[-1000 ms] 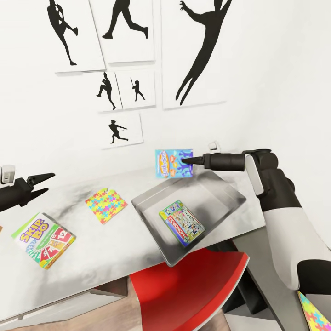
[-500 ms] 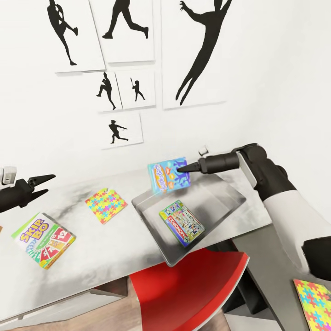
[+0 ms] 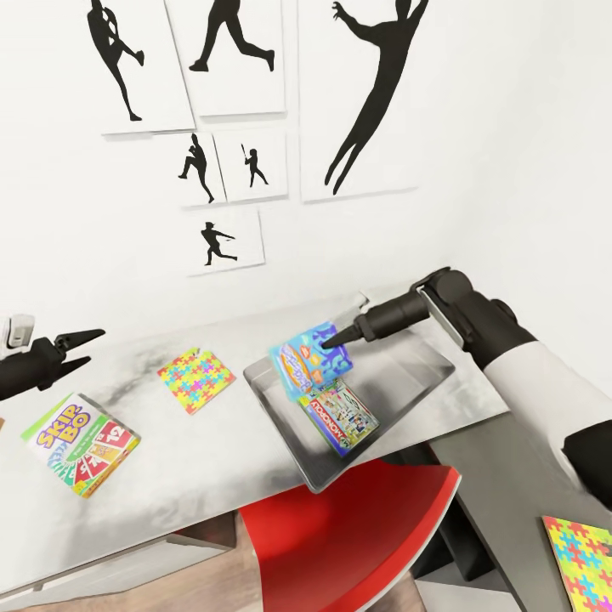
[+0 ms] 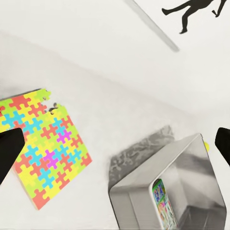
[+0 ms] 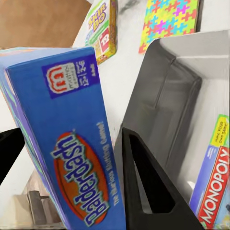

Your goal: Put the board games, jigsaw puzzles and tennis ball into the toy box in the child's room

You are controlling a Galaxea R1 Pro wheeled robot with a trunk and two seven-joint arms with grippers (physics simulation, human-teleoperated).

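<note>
The blue board game [image 3: 311,363] hangs tilted over the toy box [image 3: 280,425], its lower edge just above or touching the white-green board game [image 3: 338,416] that already lies flat on the box floor (which of the two cannot be told from the head view). The right gripper [image 3: 327,342] is clamped on its upper edge; in the right wrist view the box face with "Balderdash" print [image 5: 72,158] stands between the two dark fingers [image 5: 148,191], which are closed against it. The toy box sits on the light grey table [image 3: 170,459], with its near corner reaching the table's front edge above a red chair [image 3: 340,544].

Just beside the toy box, toward the robot's left, a jigsaw puzzle [image 3: 195,378] lies flat on the table, apart from the box wall; the left wrist view shows it [image 4: 43,148] with its jagged corner, and the grey bin [image 4: 163,191] near it. Further left, near the front edge, the green-red-yellow board game [image 3: 81,444] lies flat, also seen in the right wrist view [image 5: 103,31].

The left gripper [image 3: 81,350] hovers over the table's left end with its fingers spread apart and nothing between them.

A second jigsaw puzzle [image 3: 582,561] lies on the dark grey section at the lower right of the head view. Black silhouette athlete pictures [image 3: 229,59] hang on the white wall behind the table.
</note>
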